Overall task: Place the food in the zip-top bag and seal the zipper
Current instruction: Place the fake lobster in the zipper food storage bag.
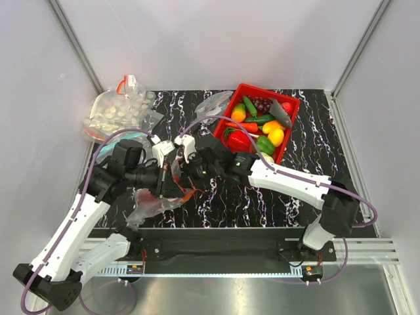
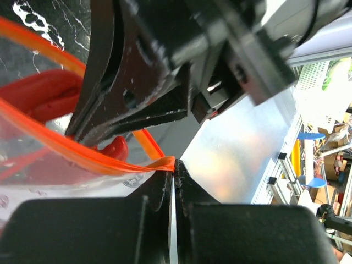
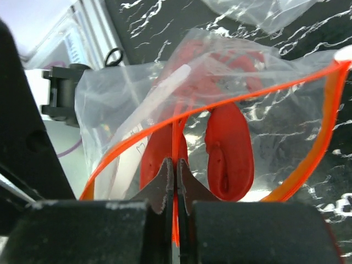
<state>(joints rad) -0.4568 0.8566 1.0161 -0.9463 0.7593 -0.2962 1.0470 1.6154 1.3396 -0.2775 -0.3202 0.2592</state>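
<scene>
Right wrist: lobster (image 3: 228, 148) hazy behind zip-top bag (image 3: 121, 104); zipper (image 3: 247, 91) partly inside right hand (image 3: 176, 177)

White arms (image 1: 69, 230), black grippers (image 2: 175, 168), purple cables (image 1: 369, 205)

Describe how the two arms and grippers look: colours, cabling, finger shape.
Both match. The left arm and right arm have white link shells with black joints and bases. A purple cable loops along each. White camera housings sit at the wrists. The left gripper and right gripper are black, with flat fingers tapering to pointed tips. No markings are legible.
</scene>
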